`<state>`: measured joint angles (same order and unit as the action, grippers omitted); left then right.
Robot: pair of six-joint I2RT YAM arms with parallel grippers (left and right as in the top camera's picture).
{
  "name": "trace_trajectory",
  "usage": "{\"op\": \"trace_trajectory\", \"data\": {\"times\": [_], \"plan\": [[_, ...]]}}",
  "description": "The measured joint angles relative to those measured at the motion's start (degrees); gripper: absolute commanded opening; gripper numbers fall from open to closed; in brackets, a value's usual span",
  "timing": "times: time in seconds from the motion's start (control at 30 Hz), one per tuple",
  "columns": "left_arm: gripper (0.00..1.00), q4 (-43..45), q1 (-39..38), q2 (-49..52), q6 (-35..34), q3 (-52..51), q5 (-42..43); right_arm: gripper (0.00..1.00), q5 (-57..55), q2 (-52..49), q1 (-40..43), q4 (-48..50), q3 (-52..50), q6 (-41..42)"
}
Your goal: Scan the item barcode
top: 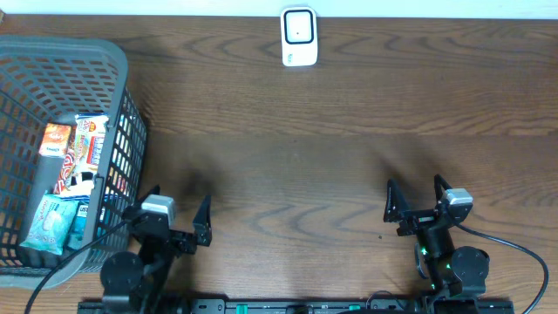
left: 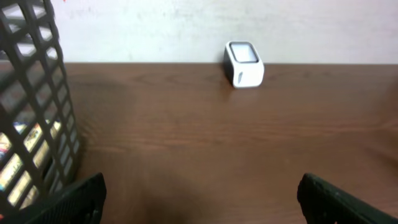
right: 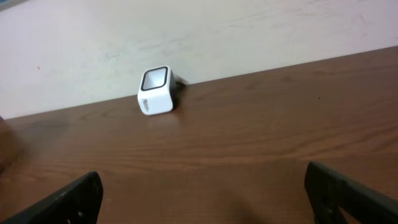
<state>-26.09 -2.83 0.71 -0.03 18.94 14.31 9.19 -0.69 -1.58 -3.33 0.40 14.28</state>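
Scanner (top: 298, 37), window tilted up to read barcodes. Well short of it, left gripper (top: 177, 211) and right gripper (top: 417, 197) gape wide, empty; packets (top: 74, 166) lie in the basket (top: 113, 61) to its left.

Your left gripper (top: 179, 199) sits raised at the near side, jaws spread wide and empty, pointing forward. Your right gripper (top: 414, 185) mirrors it, equally wide and empty. Both arms seem folded back, though the frame edge crops them.

Brown wooden table (top: 349, 157), white wall (left: 155, 25)
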Motion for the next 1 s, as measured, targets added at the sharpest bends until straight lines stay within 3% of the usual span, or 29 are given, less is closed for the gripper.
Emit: {"op": "trace_trajectory", "data": {"times": [0.4,0.8,1.0], "plan": [[0.98,-10.60,-0.02,0.79,-1.97,9.75,0.59,0.99,0.00,0.00,0.00,-0.02,0.00,0.00],[0.98,-17.66,-0.02,11.52,-2.93,20.87,0.83,0.99,0.00,0.00,0.00,0.00,0.00,0.00],[0.98,-18.64,0.00,12.68,-2.97,22.14,5.84,0.99,0.00,0.00,0.00,-0.02,0.00,0.00]]}}
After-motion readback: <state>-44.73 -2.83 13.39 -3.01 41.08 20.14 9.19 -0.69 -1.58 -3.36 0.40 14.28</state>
